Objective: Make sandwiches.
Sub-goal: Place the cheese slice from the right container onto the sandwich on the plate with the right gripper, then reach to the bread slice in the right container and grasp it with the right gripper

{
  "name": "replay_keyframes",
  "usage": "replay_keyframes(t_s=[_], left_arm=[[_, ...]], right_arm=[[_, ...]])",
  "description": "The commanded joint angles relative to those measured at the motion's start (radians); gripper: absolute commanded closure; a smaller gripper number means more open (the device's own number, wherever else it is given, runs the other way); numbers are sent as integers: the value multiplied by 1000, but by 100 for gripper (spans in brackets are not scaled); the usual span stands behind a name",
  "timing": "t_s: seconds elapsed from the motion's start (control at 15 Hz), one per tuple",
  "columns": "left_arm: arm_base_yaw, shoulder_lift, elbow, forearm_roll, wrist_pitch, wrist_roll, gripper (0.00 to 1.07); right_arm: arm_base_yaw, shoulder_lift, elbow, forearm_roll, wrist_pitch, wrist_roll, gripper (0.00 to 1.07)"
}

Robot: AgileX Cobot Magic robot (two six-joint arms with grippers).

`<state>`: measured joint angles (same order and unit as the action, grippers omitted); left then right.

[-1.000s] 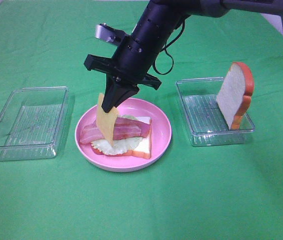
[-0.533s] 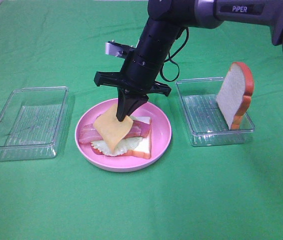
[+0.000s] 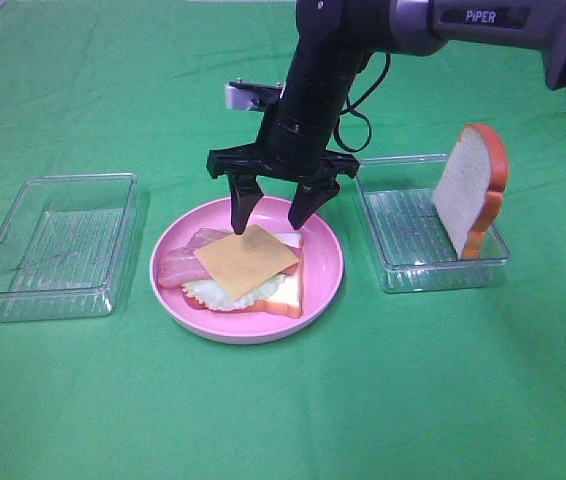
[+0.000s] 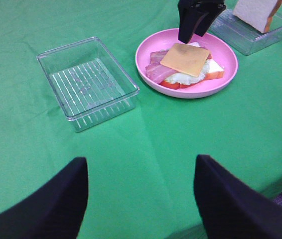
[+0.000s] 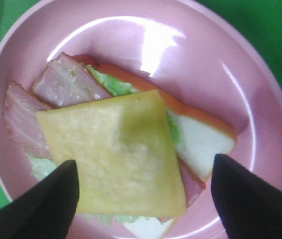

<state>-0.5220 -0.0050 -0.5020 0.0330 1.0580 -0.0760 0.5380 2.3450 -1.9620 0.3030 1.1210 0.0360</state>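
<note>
R claw wide open, holding nothing, hanging just above the round pink plate. L claw also spread wide and empty, well apart from plate, nearer the empty clear plastic rectangular tray.

Risks as I see them: thin yellow square cheese slice sits skewed and overhangs the stack; if I drop the top slice off-centre, cheese could slide off toward the plate rim. R claw tips are close to the cheese edge, so a sideways move before lifting could snag it and drag the pink-red bacon strips w/ it. Top white bread slice with orange-brown crust stands leaning on edge in the second clear plastic tray, beside plate; pinching it badly could tip it onto the green tabletop.

Sandwich so far: on plate, bottom white bread slice, pale green lettuce, bacon, cheese on top. Open-faced, unfinished imo.
</note>
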Motion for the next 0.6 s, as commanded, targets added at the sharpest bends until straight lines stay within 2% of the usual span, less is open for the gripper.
replay_keyframes(t_s=[0.07,0.33,0.4,0.6], left_arm=[[-2,-22,1,-6,-10,2,47],[-2,-22,1,-6,-10,2,47],[-2,-22,1,-6,-10,2,47],[-2,-22,1,-6,-10,2,47]], right_arm=[[-2,-54,-1,-67,3,32,35],[-5,-181,-1,-251,50,85,35],[-7,-243,-1,-366,84,120,33],[-57,-304,-1,-402,161,156,33]])
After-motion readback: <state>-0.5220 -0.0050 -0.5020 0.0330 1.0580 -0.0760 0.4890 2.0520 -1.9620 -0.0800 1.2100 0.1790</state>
